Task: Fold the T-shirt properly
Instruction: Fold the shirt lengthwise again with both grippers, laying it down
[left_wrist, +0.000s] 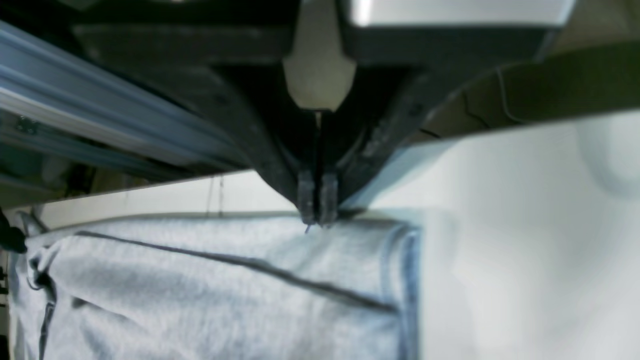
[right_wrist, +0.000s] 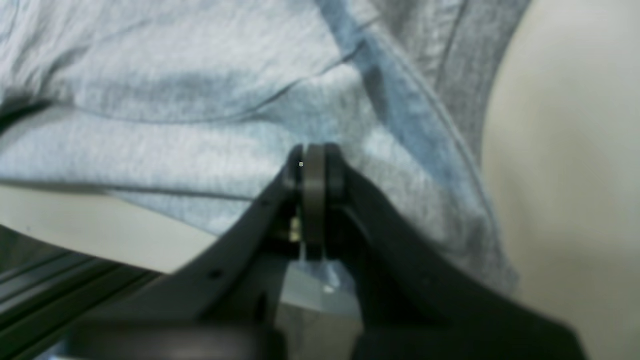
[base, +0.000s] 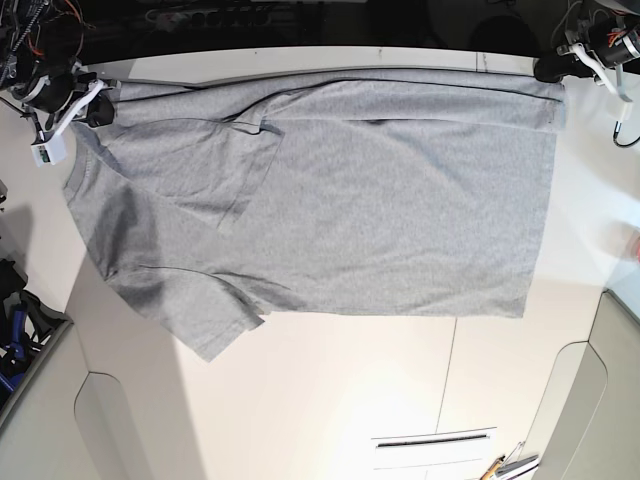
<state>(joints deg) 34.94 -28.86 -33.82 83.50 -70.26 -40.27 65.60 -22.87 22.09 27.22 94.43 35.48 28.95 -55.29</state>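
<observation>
The heather-grey T-shirt (base: 370, 220) lies spread on the white table (base: 330, 400), neck end at the left and hem at the right, plain side up. Its far long edge is folded over in a band, and one sleeve is folded inward. My left gripper (base: 548, 70) is shut on the far hem corner; in the left wrist view its tips (left_wrist: 317, 216) pinch the fold edge of the T-shirt (left_wrist: 225, 300). My right gripper (base: 97, 112) is shut on the far shoulder end; in the right wrist view its tips (right_wrist: 313, 155) clamp the T-shirt (right_wrist: 175, 100).
The table's far edge (base: 300, 55) runs just behind both grippers, with an aluminium rail (left_wrist: 100, 115) beyond it. A cable (base: 625, 120) hangs at the far right. A slot (base: 435, 440) and small tools (base: 510, 465) are near the front edge.
</observation>
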